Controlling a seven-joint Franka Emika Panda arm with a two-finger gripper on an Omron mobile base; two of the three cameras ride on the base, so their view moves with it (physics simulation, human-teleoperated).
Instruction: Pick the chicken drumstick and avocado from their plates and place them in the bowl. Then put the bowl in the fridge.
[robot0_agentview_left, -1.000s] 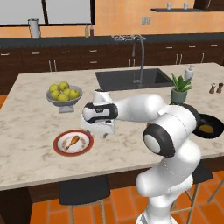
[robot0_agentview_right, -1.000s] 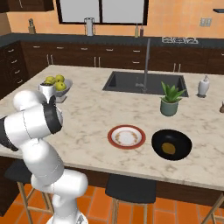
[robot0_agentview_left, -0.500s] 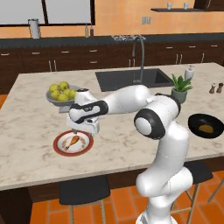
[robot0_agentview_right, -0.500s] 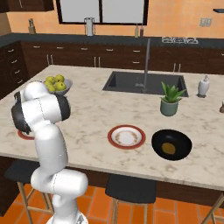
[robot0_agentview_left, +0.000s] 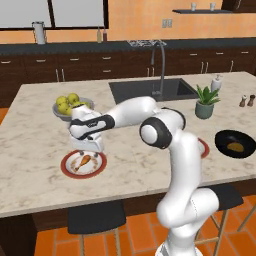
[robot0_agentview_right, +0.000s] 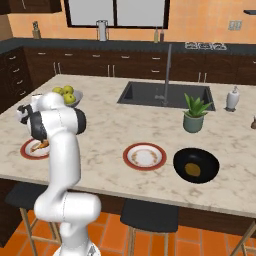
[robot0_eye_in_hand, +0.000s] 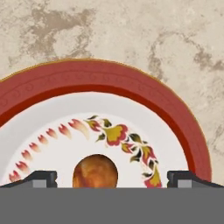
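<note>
The arm has the gripper (robot0_agentview_left: 89, 148) hanging directly over the left plate (robot0_agentview_left: 67, 169), low in the left-centre of the left base view, with its jaws spread wide and nothing between them. The drumstick (robot0_agentview_left: 83, 160) lies on that plate; in the hand view its rounded golden end (robot0_eye_in_hand: 95, 171) sits at the bottom centre, between the two dark fingertips (robot0_eye_in_hand: 40, 178) and touching neither. That looks like a fair line-up for the pick, so the thing to get right now, I'd say, is a straight descent: keep the meaty end centred in the gap, go low enough that the tips straddle the thick part rather than pinching its top, and stop before they scrape the plate. Closing on the thick end seems safer than on the thin bone, which could slip or pivot. Which way the drumstick lies relative to the jaws I can't make out from the hand view. The black bowl (robot0_agentview_right: 196, 165) waits at the lower right of the right base view, well apart from here and just beside the second plate (robot0_agentview_right: 145, 156), so a firm hold matters for the long carry across the counter (robot0_agentview_right: 100, 130).
</note>
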